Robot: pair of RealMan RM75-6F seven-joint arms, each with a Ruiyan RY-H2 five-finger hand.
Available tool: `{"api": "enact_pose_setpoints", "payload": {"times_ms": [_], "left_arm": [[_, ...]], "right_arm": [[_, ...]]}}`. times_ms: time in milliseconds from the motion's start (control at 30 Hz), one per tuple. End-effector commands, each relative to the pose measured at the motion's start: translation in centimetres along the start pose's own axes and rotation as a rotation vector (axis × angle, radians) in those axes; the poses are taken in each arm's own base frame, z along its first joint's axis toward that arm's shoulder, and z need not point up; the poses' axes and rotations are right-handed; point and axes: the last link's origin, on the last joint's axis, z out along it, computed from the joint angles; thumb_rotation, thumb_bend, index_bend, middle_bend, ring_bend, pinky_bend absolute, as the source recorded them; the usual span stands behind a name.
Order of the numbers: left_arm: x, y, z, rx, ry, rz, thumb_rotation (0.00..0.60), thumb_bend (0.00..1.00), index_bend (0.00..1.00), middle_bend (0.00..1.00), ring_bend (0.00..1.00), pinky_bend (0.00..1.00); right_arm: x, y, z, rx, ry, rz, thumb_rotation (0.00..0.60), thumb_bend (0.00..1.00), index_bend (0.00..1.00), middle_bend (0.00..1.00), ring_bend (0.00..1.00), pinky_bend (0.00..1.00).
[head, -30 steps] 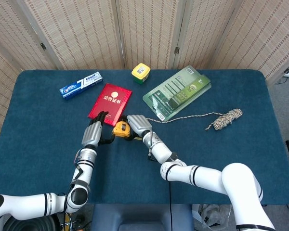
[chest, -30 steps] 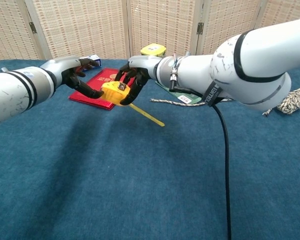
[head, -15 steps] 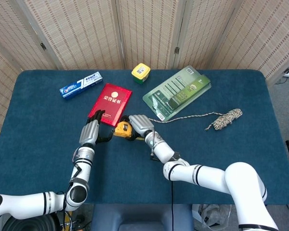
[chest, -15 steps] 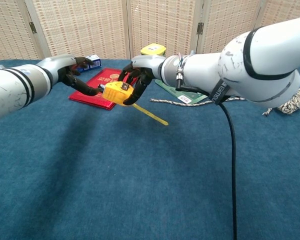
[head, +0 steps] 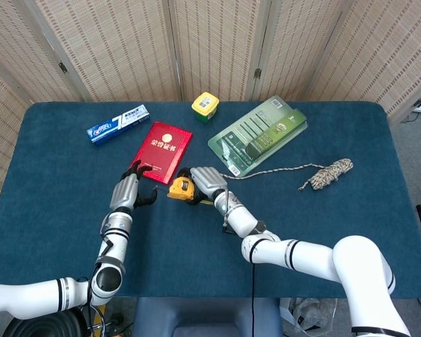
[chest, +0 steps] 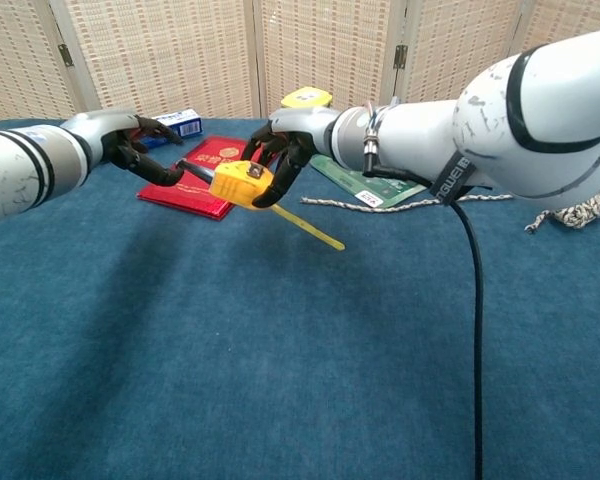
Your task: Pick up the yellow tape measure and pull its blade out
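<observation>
The yellow tape measure [head: 178, 189] [chest: 238, 182] is lifted off the blue table, gripped from the right by my right hand [head: 205, 181] [chest: 285, 145]. A thin dark strip [chest: 196, 172], apparently the blade, stretches from the case's left side to my left hand [head: 128, 188] [chest: 130, 150]. That hand's thumb tip is at the strip's end while its other fingers are spread. A narrow yellow strip [chest: 310, 225] slants down to the right from the case's other side. In the head view the span between the left hand and the case is too fine to make out.
A red booklet [head: 161, 151] lies just behind the hands. Further back are a toothpaste box [head: 118, 123], a yellow-lidded jar [head: 205, 107] and a green package [head: 259, 133]. A bundle of rope [head: 330, 172] lies at the right with its loose end trailing left.
My left hand has drawn away to the left from the case, and the dark strip between them has lengthened. The right hand with the tape measure has shifted slightly right.
</observation>
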Motion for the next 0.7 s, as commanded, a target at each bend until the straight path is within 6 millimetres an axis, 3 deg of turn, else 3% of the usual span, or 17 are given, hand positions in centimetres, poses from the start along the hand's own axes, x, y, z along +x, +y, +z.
{"api": "enact_pose_setpoints", "payload": {"times_ms": [33,233,700], "left_arm": [[0.00,0.03,0.01,0.001,-0.001,-0.008,0.600,0.53,0.42,0.00,0.00,0.00],[0.05,0.00,0.09,-0.001,0.003,-0.026,0.600,0.53,0.54,0.00,0.00,0.00],[0.83,-0.57,0.43,0.005,0.033,-0.046,0.600,0.54,0.70,0.10,0.00,0.00]], "right_arm": [[0.04,0.01,-0.01,0.000,0.000,-0.001,0.600,0.31,0.47,0.46,0.36,0.22],[0.17,0.33,-0.05,-0.008,0.002,-0.010,0.600,0.31,0.47,0.46,0.36,0.22],[0.57,0.97,-0.24,-0.025,0.003,-0.028,0.600,0.31,0.47,0.46,0.36,0.22]]}}
